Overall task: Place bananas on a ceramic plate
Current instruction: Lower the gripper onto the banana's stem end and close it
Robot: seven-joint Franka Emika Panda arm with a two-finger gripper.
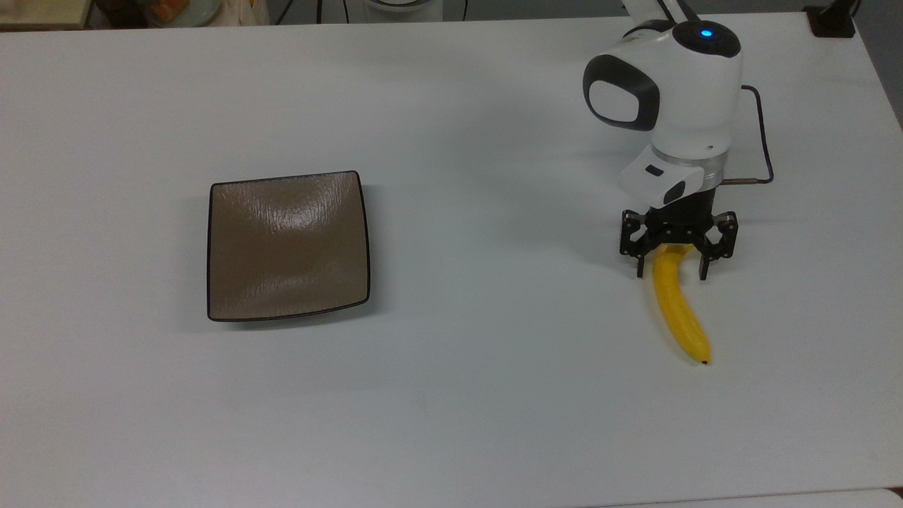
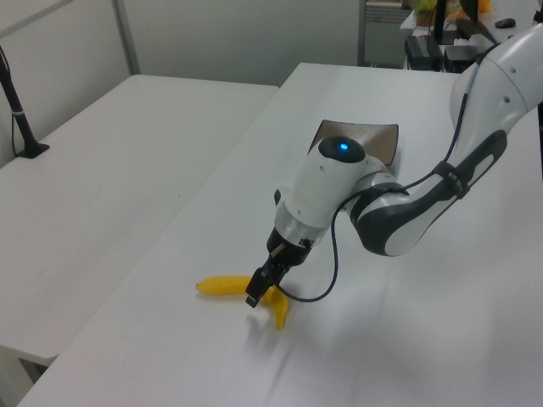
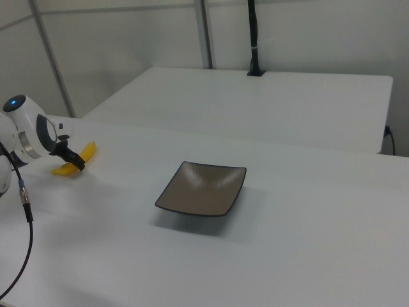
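The bananas are a single yellow banana lying flat on the white table at the top view's right; it also shows in the left view and the right view. My gripper is lowered over its stem end, open, with one black finger on each side of the fruit. The same straddle shows in the left view and the right view. The ceramic plate, square, glossy and brown, sits bare at the top view's left, far from the gripper. The arm partly covers the ceramic plate in the left view.
A black cable loops beside the wrist. A second white table stands alongside, with a black post on it. Clutter lies past the table's far edge at the top view's upper left.
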